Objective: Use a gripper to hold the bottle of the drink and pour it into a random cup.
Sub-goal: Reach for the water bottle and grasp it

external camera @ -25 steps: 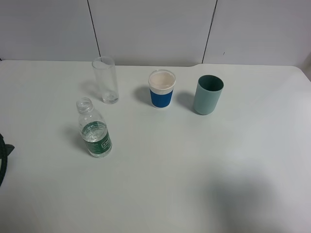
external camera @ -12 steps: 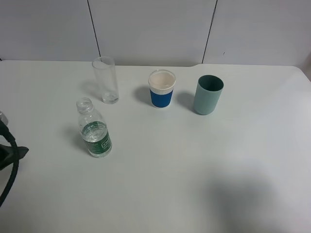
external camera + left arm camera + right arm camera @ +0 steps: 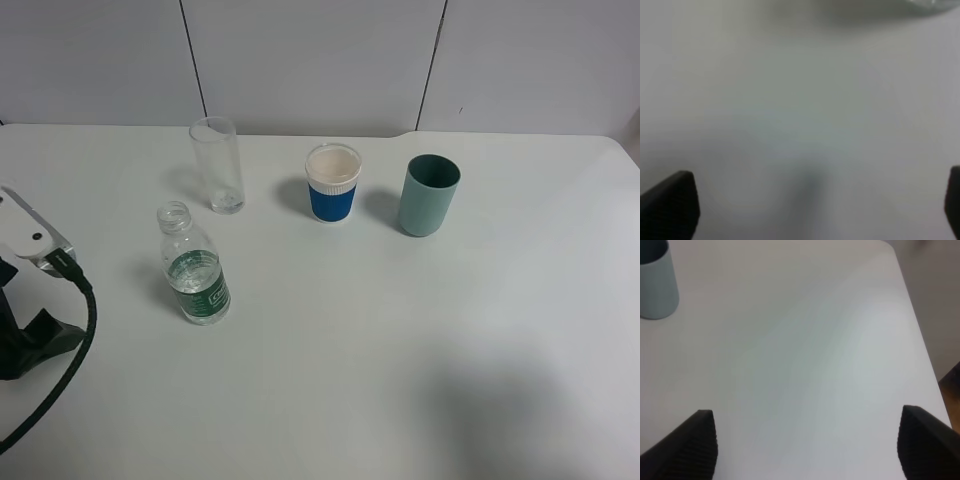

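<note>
The bottle of the drink (image 3: 196, 272) stands upright on the white table, capless, with a green label and clear liquid inside. The tall clear glass cup (image 3: 218, 164) stands behind it, upright. My left gripper (image 3: 32, 325) comes in at the left edge, left of the bottle and apart from it, with its white bracket and black cable showing. In the left wrist view the left gripper (image 3: 812, 210) is open and empty, with a blurred bit of the bottle (image 3: 935, 4) at the frame's edge. My right gripper (image 3: 807, 445) is open and empty over bare table; it is out of the exterior high view.
A blue-and-white cup (image 3: 333, 183) and a teal-green cup (image 3: 429, 195) stand in a row to the right of the glass. The teal-green cup also shows in the right wrist view (image 3: 656, 282). The table's edge (image 3: 920, 345) is near the right gripper.
My left arm has moved in from the left edge toward the bottle, so its bracket and cable now show. The bottle and cups have not moved.
</note>
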